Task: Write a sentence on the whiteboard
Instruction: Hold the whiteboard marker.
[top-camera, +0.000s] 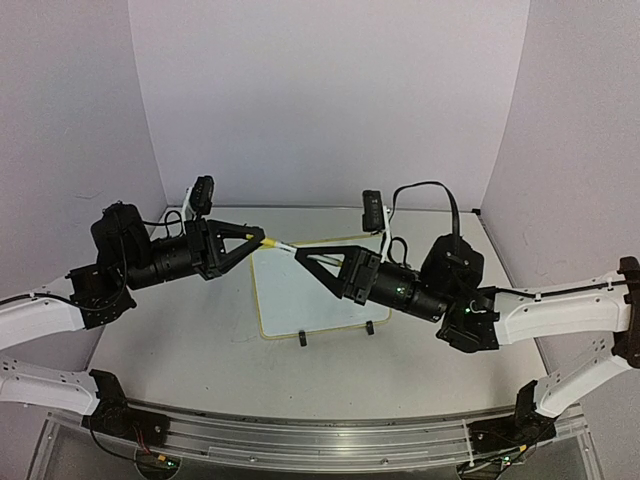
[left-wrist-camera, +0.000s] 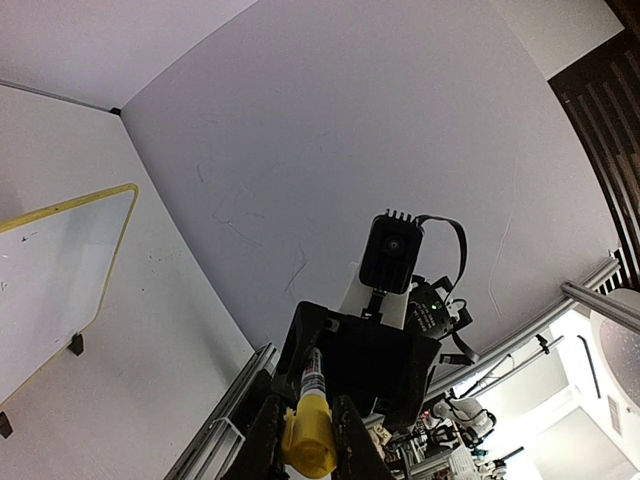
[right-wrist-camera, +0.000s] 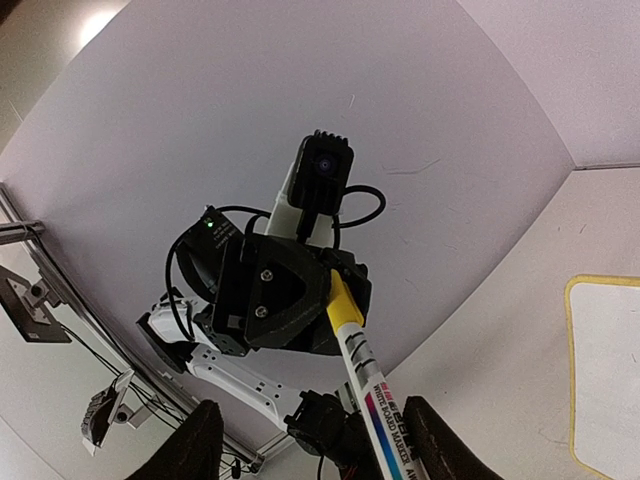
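Desk (top-camera: 180, 340) is carrying the whiteboard (top-camera: 300, 295) upright at its centre. Above the board's top edge, left pincer (top-camera: 260, 239) is clenching the marker (top-camera: 278, 244) by its yellow end; right pincer (top-camera: 303, 256) is straddling the barrel, fingers spread, released.

The yellow-capped white marker (right-wrist-camera: 378, 405) runs off the bottom edge. The marks (left-wrist-camera: 24, 238) on the yellow-rimmed whiteboard (left-wrist-camera: 50, 260) are too small to read.

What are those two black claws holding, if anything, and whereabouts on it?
The left tool clamps a whiteboard marker by its yellow end. The right tool stands open around the barrel, not gripping.
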